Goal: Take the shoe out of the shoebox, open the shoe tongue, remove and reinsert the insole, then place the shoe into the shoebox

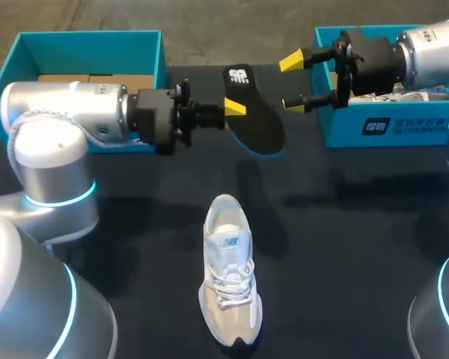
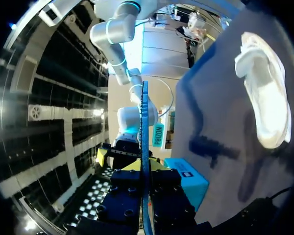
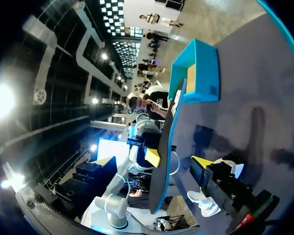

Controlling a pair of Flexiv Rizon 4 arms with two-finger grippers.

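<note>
Stage: removal done, reinsertion due, by my read. Flat black foam insole (image 1: 253,112) is in the air above dark counter (image 1: 344,247), pinched midway along its side edge by left pincer (image 1: 234,107). Right pincer (image 1: 293,82) is spread beside its heel end. Next move needs the toe aimed into white-grey sneaker (image 1: 228,269), which lies upright below, laced.

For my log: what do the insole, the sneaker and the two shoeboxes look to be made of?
Insole: thin black foam, probably fabric-topped. It looks matte, with a blue underside edge showing in the left wrist view.
Sneaker: pale mesh with suede-like panels, matte, with woven laces. The sole material cannot be told.
Left shoebox and right shoebox: likely teal cardboard, with thin flat walls and a dull finish.
</note>
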